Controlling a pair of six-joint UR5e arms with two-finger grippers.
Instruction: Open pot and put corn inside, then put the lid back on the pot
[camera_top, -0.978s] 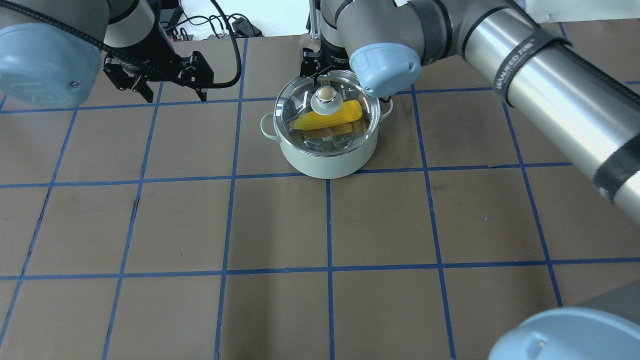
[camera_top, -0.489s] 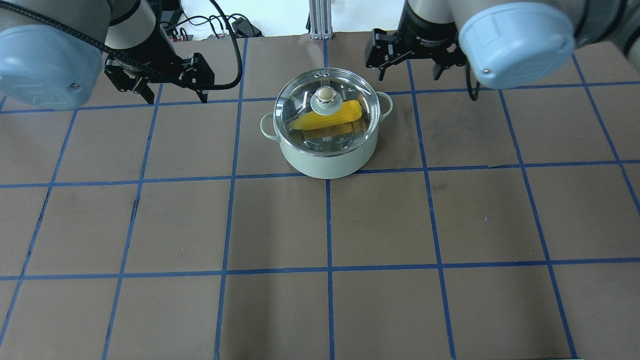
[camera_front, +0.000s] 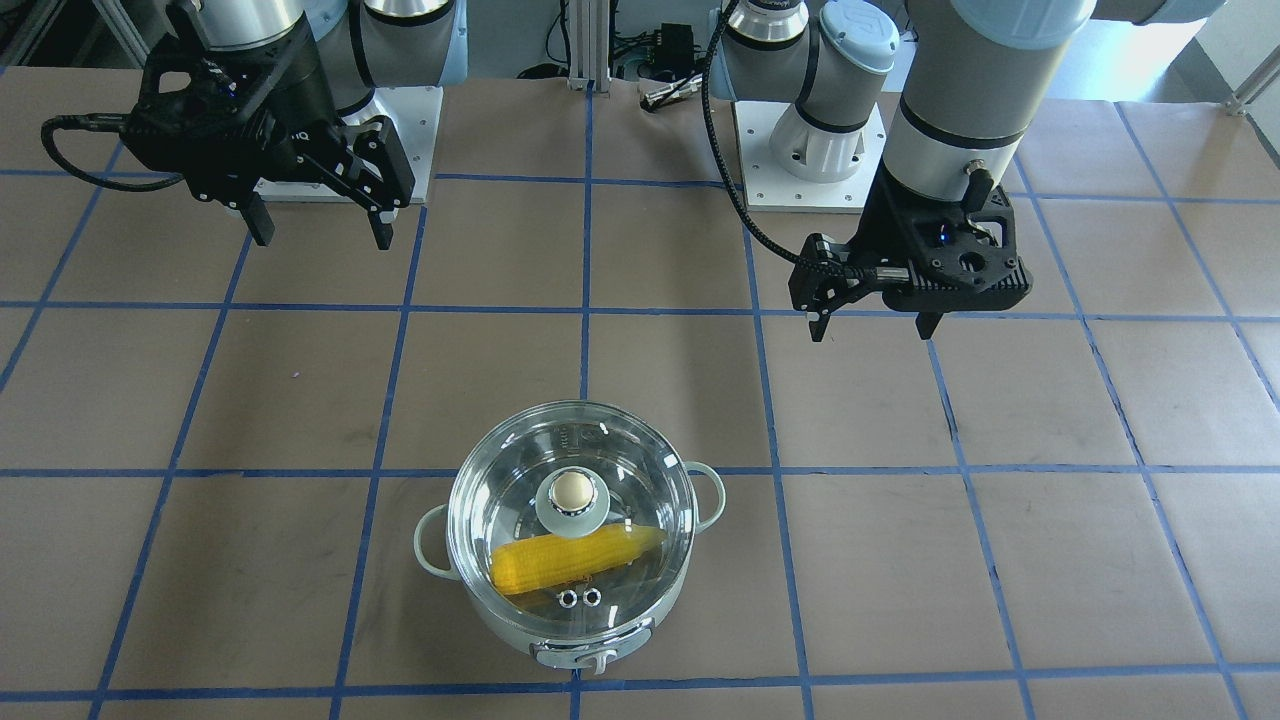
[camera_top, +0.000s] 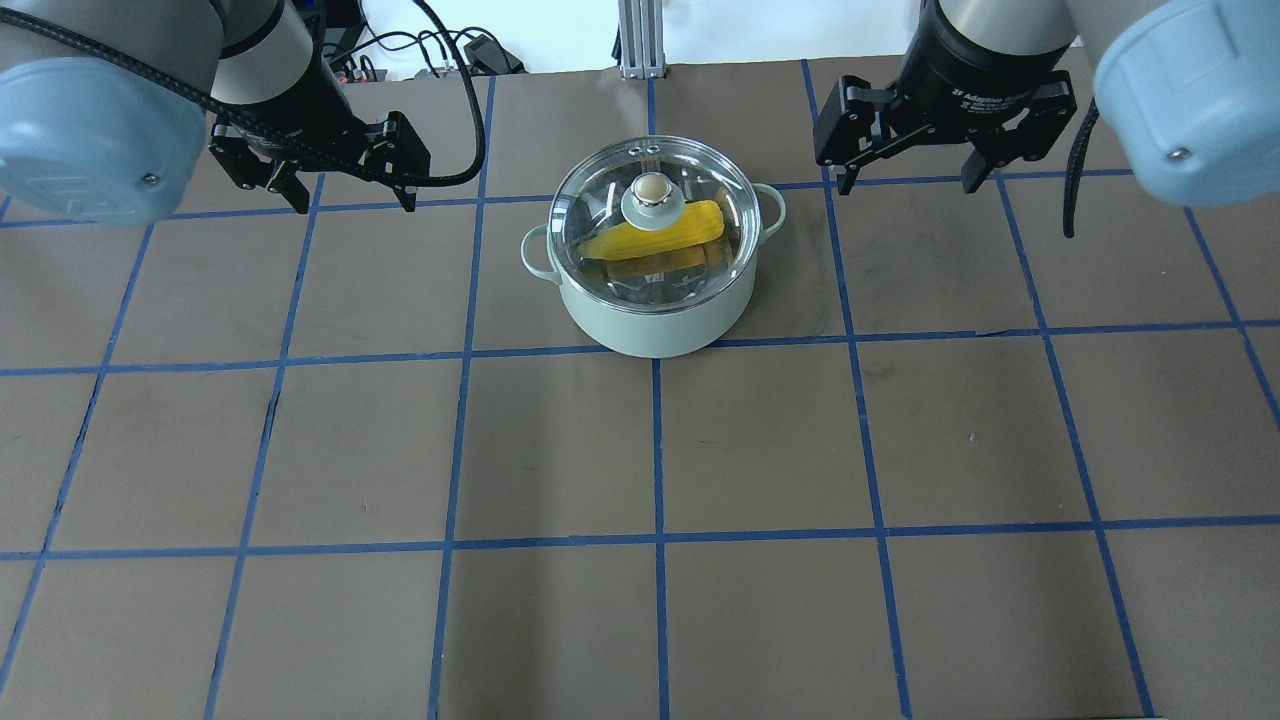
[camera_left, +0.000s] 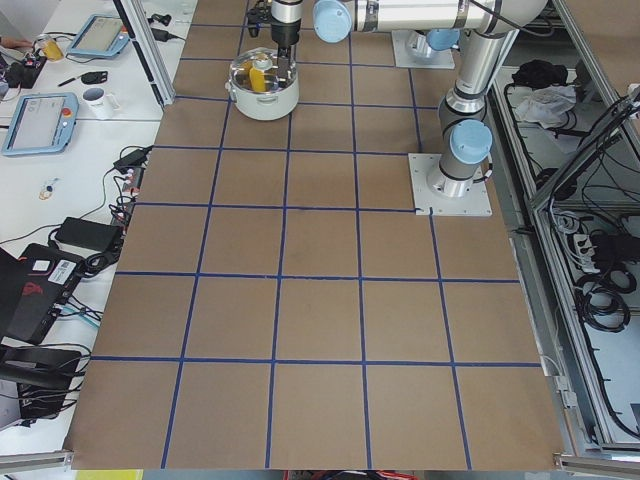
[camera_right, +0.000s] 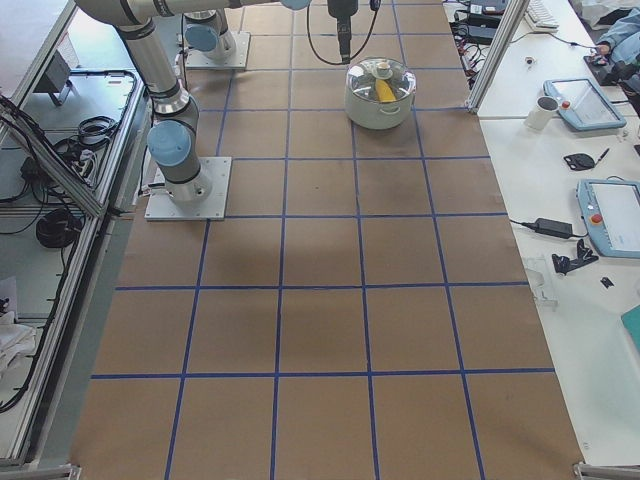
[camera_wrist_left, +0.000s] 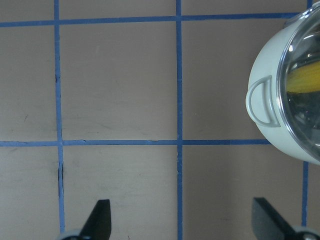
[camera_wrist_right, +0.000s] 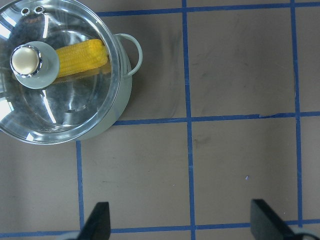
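Seen from overhead, the left gripper (camera_top: 355, 203) hangs at the table's far left, jaws spread and empty, well apart from the pot (camera_top: 655, 320). The pot stands in the middle of the table's far half, on a blue grid line. The lid (camera_top: 651, 190) sits level on its rim, and the corn (camera_top: 660, 235) shows through the glass inside. At far right the right gripper (camera_top: 908, 180) hangs likewise spread and empty, clear of the pot's handle.

By the look of it, the job is complete: corn in, lid on, nothing held, and no step visibly left.

The corn's long axis runs nearly side to side across the pot, slightly slanted. Its tapered tip points toward the robot's left and a little nearer the robot, its blunt end toward the right handle.
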